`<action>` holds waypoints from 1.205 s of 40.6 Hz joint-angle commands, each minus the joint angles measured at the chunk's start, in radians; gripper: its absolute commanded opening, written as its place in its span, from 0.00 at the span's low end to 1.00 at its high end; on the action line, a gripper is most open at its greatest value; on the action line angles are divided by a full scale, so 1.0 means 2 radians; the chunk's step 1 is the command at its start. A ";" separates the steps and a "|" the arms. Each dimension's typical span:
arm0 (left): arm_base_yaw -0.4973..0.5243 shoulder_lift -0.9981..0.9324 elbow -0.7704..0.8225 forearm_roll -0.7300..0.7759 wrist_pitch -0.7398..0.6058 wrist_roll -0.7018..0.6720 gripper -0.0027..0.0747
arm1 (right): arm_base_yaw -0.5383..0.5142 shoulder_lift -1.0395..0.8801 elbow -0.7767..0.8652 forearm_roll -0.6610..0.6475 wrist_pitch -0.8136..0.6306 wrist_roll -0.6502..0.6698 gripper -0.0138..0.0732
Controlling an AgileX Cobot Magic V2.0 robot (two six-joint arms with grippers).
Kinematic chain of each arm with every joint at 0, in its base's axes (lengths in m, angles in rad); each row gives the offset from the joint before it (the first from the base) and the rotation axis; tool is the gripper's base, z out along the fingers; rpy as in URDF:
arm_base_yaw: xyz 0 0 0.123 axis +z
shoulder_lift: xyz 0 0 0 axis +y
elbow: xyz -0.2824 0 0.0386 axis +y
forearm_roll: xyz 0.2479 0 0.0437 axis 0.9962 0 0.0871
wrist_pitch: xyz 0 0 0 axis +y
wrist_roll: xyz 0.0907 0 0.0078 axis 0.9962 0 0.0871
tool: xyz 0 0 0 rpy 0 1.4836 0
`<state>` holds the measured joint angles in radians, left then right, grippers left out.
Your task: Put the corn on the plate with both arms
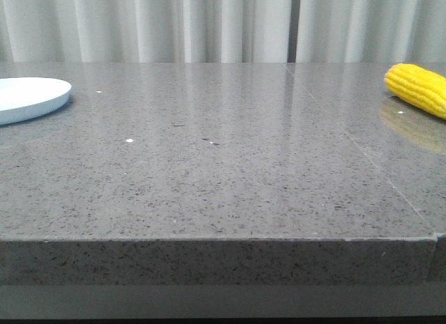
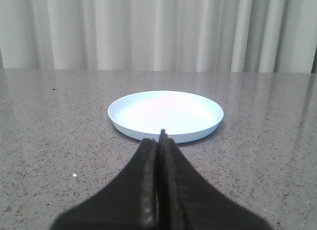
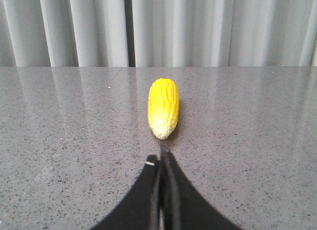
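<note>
Resting on speckled stone, knobbly corn (image 3: pixel 163 107), smooth round plate (image 2: pixel 166 115) (both end effectors pressed together).

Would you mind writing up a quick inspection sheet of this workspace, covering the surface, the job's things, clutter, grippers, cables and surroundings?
Surface: grey speckled stone-look table, glossy, with a seam line on its right part and a few tiny pale specks.
Job's things: plate at the far left edge of the front view, nothing on it; corn lying on the table at the far right, well apart from the plate.
Clutter: nothing seen.
Grippers: left gripper shut, holding nothing, well above the table; right gripper shut, holding nothing, well above the table. Neither shows in the front view.
Cables: nothing seen.
Surroundings: pale pleated curtain behind the table.
</note>
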<state>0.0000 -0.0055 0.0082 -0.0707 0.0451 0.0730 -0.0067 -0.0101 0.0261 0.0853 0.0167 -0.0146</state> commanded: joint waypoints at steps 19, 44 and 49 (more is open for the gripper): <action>0.000 -0.008 0.012 -0.005 -0.036 -0.001 0.01 | 0.000 -0.009 -0.011 -0.001 -0.036 -0.003 0.08; 0.000 -0.004 -0.095 -0.005 -0.042 -0.001 0.01 | 0.000 -0.002 -0.125 0.000 0.017 -0.003 0.08; 0.000 0.023 -0.187 -0.005 0.034 -0.001 0.01 | 0.000 0.031 -0.201 -0.001 0.082 -0.003 0.08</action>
<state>0.0000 0.0000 -0.2480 -0.0707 0.1017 0.0730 -0.0067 0.0020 -0.2728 0.0853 0.1772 -0.0162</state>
